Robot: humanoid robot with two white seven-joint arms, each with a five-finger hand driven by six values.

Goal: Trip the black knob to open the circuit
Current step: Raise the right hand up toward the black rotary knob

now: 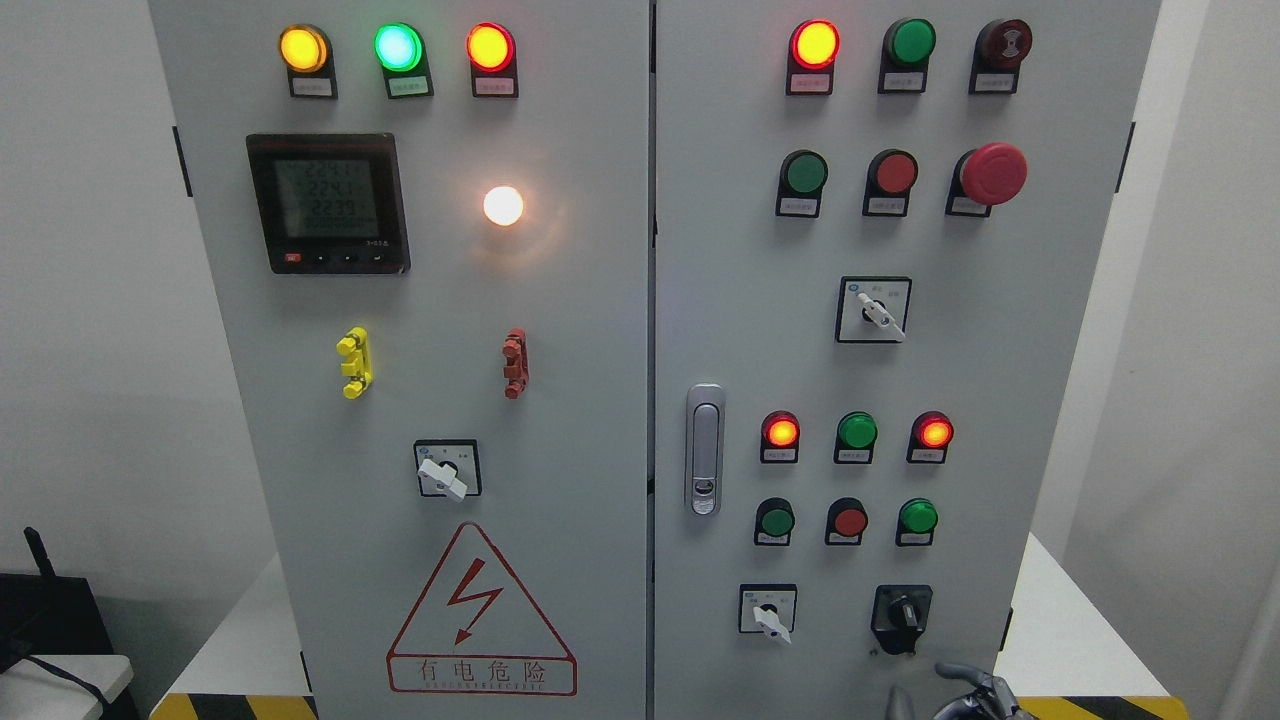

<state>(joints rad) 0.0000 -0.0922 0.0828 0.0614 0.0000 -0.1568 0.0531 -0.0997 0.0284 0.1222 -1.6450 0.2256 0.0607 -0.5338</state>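
Head view shows my right robot hand (pixel 968 692) poking in at the bottom edge, only some curled-looking fingertips visible, so I cannot tell how its fingers are set; it holds nothing that I can see. The black knob (pixel 902 613) sits just above it and slightly left, apart from it. I would raise the robot hand straight up, pinch the knob's ridge squarely, then twist without brushing the white selector (pixel 769 617) further left.

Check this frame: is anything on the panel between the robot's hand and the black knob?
Nothing visible blocks it. The right hand shows at the bottom edge, just below the black knob on the right door; only bare panel lies between them. The white selector switch sits off to the knob's left.
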